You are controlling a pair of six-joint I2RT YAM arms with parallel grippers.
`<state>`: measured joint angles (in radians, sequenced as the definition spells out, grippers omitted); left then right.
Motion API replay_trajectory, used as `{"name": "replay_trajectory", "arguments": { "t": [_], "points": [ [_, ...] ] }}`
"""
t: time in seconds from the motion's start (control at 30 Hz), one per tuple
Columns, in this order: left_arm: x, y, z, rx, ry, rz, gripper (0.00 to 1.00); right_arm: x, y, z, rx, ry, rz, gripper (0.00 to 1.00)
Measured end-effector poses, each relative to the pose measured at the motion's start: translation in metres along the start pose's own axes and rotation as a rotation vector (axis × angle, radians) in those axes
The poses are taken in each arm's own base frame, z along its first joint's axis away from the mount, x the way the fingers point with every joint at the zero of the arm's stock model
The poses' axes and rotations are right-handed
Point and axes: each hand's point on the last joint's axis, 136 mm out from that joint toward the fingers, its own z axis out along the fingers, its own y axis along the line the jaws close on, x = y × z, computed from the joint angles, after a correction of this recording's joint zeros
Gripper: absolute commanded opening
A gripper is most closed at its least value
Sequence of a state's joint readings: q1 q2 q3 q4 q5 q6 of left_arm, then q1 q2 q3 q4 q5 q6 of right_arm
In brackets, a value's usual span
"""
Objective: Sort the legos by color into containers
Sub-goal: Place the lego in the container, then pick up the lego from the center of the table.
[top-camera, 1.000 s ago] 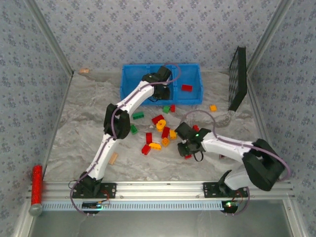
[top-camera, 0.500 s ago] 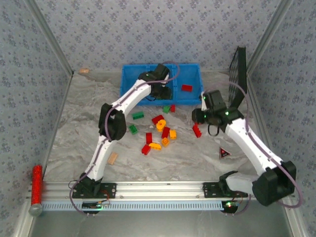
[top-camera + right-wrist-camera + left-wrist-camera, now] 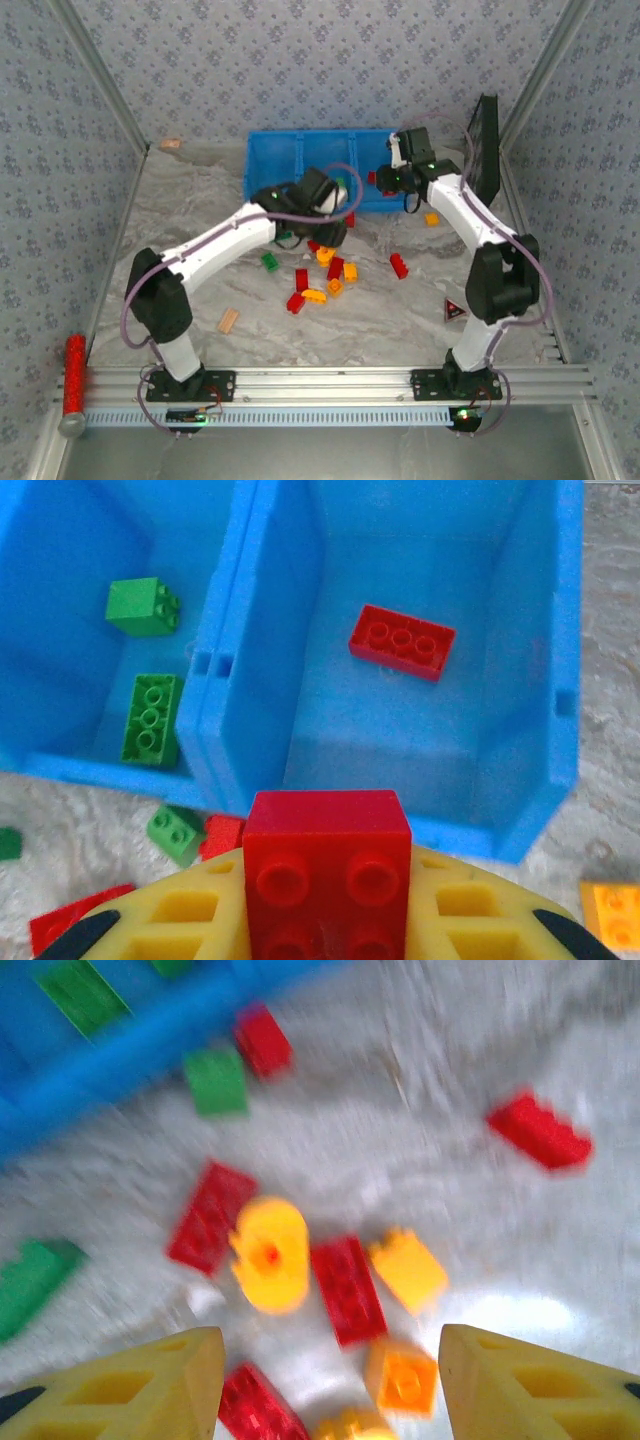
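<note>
red, orange and yellow legos (image 3: 335, 268) lie loose on the marbled table (image 3: 150, 200) not far from the arm bases, with a lone red brick (image 3: 399, 265) a little to their right and a green brick (image 3: 270, 262) to their left. just above that scatter hangs the left gripper (image 3: 325, 1390), its yellow fingers well apart with nothing between them. its wrist view is smeared, so it is probably moving. a second ago this gripper stood over the middle of the blue bin (image 3: 262, 165). now it is back over the pile, which suggests its last piece is delivered and it is free to take another, perhaps the yellow round piece (image 3: 268, 1255) just ahead of it.

farther off, the right gripper (image 3: 327, 935) is clamped on a red square brick (image 3: 327, 865), studs up. a second ago it was low beside the pile. now it is poised at the near wall of the bin's right compartment (image 3: 460, 730), where a flat red brick (image 3: 402, 642) already lies. the neighbouring compartment (image 3: 60, 680) holds two green bricks (image 3: 150, 718). letting go once over the opening would put red with red. many pieces are still on the table.
</note>
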<state>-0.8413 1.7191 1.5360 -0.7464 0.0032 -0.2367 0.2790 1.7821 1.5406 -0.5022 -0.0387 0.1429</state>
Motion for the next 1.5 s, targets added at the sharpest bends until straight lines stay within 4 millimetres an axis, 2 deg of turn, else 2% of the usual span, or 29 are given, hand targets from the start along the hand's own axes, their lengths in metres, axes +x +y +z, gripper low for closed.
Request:
{"name": "replay_trajectory", "arguments": {
  "t": [0.1, 0.2, 0.23, 0.33, 0.47, 0.57, 0.7, 0.8, 0.93, 1.27, 1.37, 1.5],
  "points": [
    [0.05, -0.024, 0.012, 0.002, 0.085, 0.075, 0.6, -0.004, -0.003, 0.025, 0.015, 0.018, -0.02, 0.24],
    [0.084, -0.039, 0.021, -0.007, 0.141, 0.125, 0.61, -0.006, -0.004, 0.048, 0.023, 0.035, -0.031, 0.24],
    [0.09, -0.04, 0.023, -0.013, 0.146, 0.133, 0.61, -0.006, -0.005, 0.055, 0.025, 0.041, -0.032, 0.24],
    [0.097, -0.04, 0.028, -0.039, 0.14, 0.148, 0.62, -0.005, -0.006, 0.075, 0.031, 0.059, -0.038, 0.25],
    [0.09, -0.039, 0.03, -0.057, 0.103, 0.152, 0.64, 0.002, -0.008, 0.098, 0.035, 0.089, -0.037, 0.28],
    [0.087, -0.04, 0.034, -0.062, 0.09, 0.156, 0.65, 0.011, -0.01, 0.111, 0.038, 0.116, -0.041, 0.31],
    [0.092, -0.039, 0.049, -0.076, 0.116, 0.169, 0.66, 0.024, -0.012, 0.122, 0.042, 0.152, -0.051, 0.32],
    [0.096, -0.038, 0.059, -0.08, 0.132, 0.179, 0.67, 0.026, -0.012, 0.124, 0.042, 0.159, -0.056, 0.36],
    [0.1, -0.038, 0.069, -0.086, 0.153, 0.189, 0.67, 0.026, -0.012, 0.124, 0.041, 0.158, -0.063, 0.46],
    [0.105, -0.037, 0.087, -0.094, 0.181, 0.22, 0.68, 0.024, -0.012, 0.121, 0.039, 0.154, -0.08, 0.58],
    [0.107, -0.034, 0.093, -0.097, 0.194, 0.216, 0.68, 0.022, -0.009, 0.107, 0.025, 0.142, -0.079, 0.63],
    [0.109, -0.031, 0.101, -0.087, 0.208, 0.207, 0.68, 0.016, 0.002, 0.067, -0.023, 0.104, -0.08, 0.68]
  ]
}}
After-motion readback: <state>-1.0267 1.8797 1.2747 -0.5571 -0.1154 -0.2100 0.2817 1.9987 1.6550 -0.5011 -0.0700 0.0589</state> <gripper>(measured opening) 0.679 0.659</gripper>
